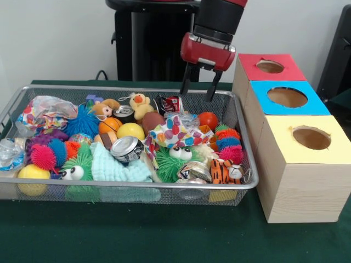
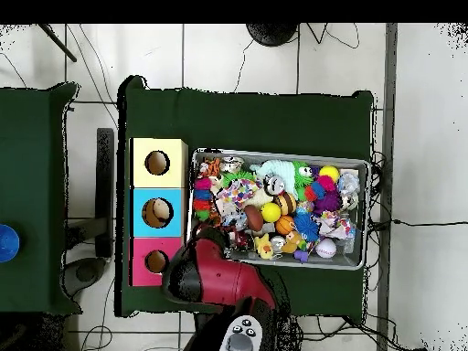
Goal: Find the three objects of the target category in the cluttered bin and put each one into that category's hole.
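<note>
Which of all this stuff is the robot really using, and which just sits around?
In use:
wire basket of toys
red box
blue box
yellow box
robot hand, open over the basket

Just there:
green cloth
blue thing on the side table

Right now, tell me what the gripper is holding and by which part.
Nothing. The gripper hangs open above the far rim of the bin, with empty space between its fingers.
</note>
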Tool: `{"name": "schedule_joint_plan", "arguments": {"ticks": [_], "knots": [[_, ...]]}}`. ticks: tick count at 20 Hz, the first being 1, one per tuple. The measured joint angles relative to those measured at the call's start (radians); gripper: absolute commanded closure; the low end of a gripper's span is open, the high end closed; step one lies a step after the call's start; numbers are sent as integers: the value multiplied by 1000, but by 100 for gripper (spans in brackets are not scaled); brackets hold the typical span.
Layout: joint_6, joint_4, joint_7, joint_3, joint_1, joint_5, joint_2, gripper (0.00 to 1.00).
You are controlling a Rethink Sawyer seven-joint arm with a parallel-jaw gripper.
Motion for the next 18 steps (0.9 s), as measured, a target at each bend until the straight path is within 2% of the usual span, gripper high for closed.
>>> {"name": "schedule_joint_plan", "arguments": {"ticks": [7, 18], "knots": [[-40, -4, 0, -25, -8, 0, 1, 0], [-40, -6, 0, -26, -96, 1, 52, 0]]}}
